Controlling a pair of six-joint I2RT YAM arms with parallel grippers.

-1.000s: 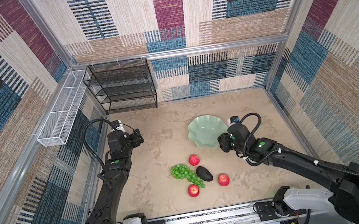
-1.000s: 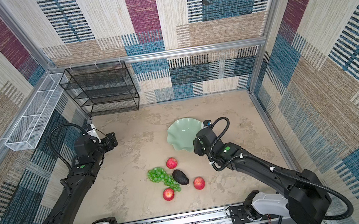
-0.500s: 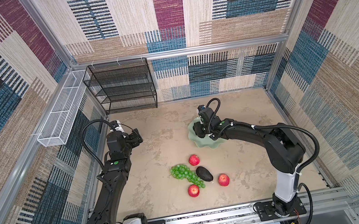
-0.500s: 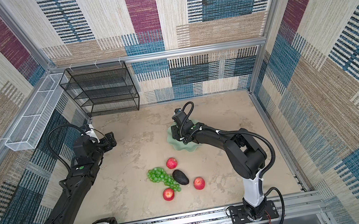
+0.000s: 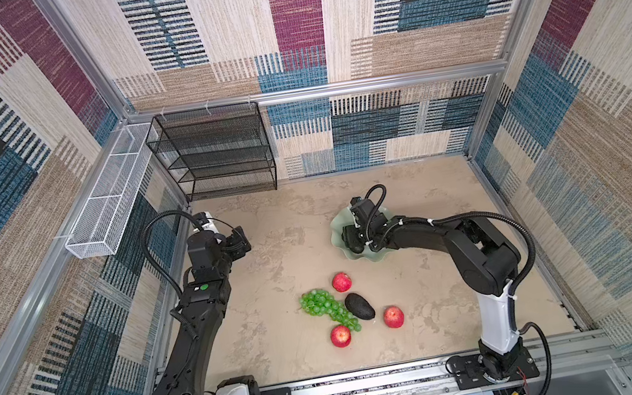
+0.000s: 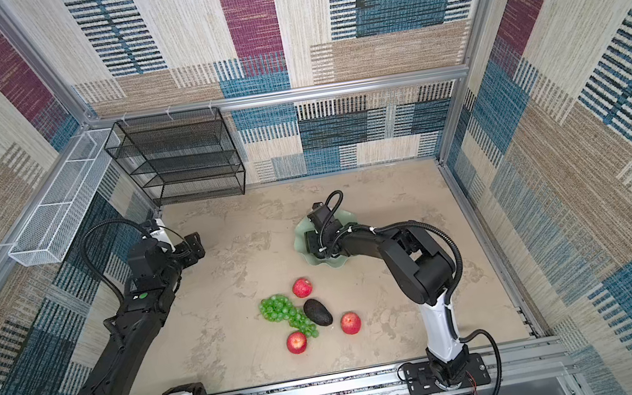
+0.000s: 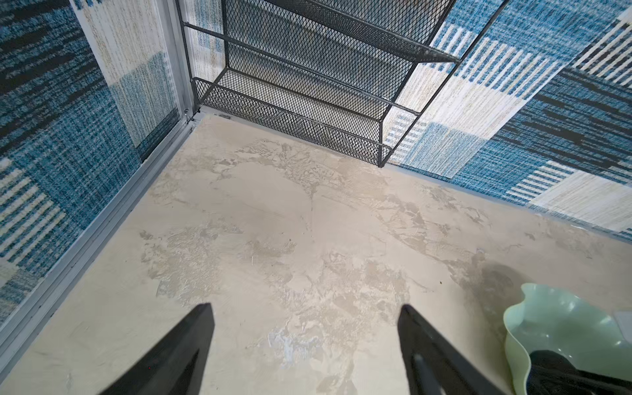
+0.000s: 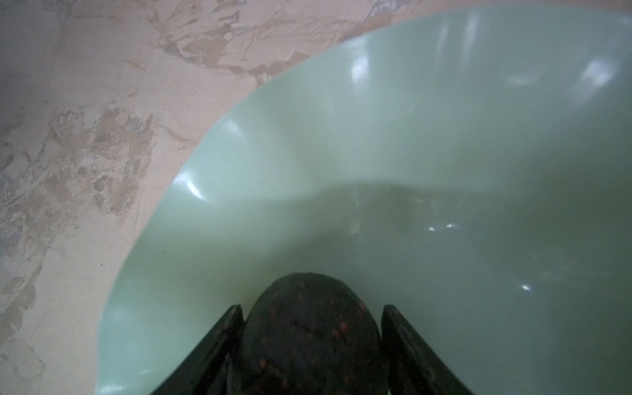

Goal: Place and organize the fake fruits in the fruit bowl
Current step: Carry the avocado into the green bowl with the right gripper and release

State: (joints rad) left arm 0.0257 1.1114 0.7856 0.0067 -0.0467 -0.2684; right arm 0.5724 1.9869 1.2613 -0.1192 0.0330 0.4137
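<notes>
The pale green fruit bowl [image 5: 336, 227] [image 6: 299, 236] [image 8: 307, 136] sits right of the table's middle. My right gripper [image 5: 352, 244] [image 8: 312, 307] reaches low into it, opening around a dark speckled avocado [image 8: 311, 342]; both fingers lie against its sides. On the table in front of the bowl lie a second avocado [image 5: 360, 306], a bunch of green grapes [image 5: 323, 308] and three red apples [image 5: 341, 282] [image 5: 393, 317] [image 5: 340, 336]. My left gripper [image 5: 241, 244] [image 7: 304, 307] hovers open and empty over bare table at the left, the bowl [image 7: 513, 328] off to its side.
A black mesh shelf [image 5: 216, 154] stands against the back wall at the left. A white wire basket [image 5: 110, 206] hangs on the left wall. Patterned walls enclose the table on three sides.
My right arm has swung from the bowl's front right side over its rim and down into it, carrying the avocado. The left arm has barely moved.
</notes>
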